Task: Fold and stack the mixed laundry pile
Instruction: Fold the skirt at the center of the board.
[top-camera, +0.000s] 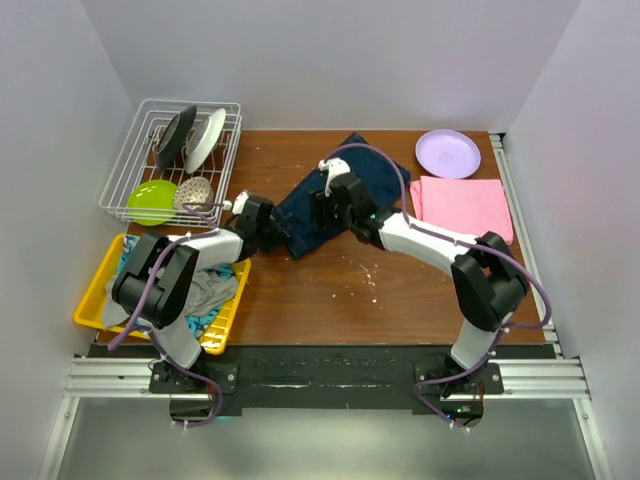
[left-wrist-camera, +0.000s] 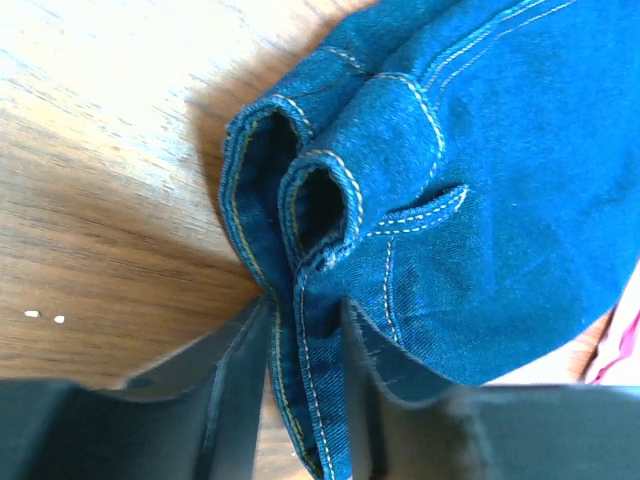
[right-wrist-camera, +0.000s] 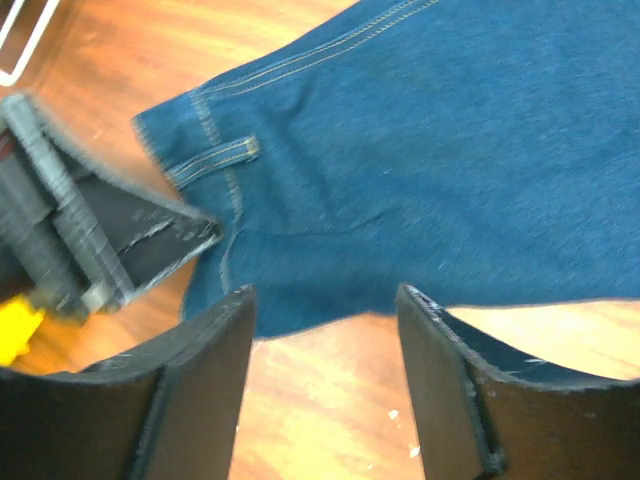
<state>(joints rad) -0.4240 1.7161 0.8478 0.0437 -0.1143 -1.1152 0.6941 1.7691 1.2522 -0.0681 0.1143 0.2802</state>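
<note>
Denim (top-camera: 300, 220) lies at table (top-camera: 400, 290) centre, long axis near-left to far-right. Left gripper (left-wrist-camera: 305, 310) pinches its near-left hem corner. Right gripper (right-wrist-camera: 325, 300) hovers released over the near edge.

We are finding bare wood across the near middle of the table (top-camera: 350, 300), between the two arms, where a gripper could be passing freely. On the left, the wire dish rack (top-camera: 130, 150) and the yellow tray (top-camera: 95, 295) are walling off that side. On the right, the folded pink cloth (top-camera: 465, 205) and the purple plate (top-camera: 447, 153) are filling the far corner. At the near-left corner of the denim garment (top-camera: 350, 185), the left gripper (top-camera: 280, 232) and right gripper (top-camera: 322, 210) are crowding each other.
</note>
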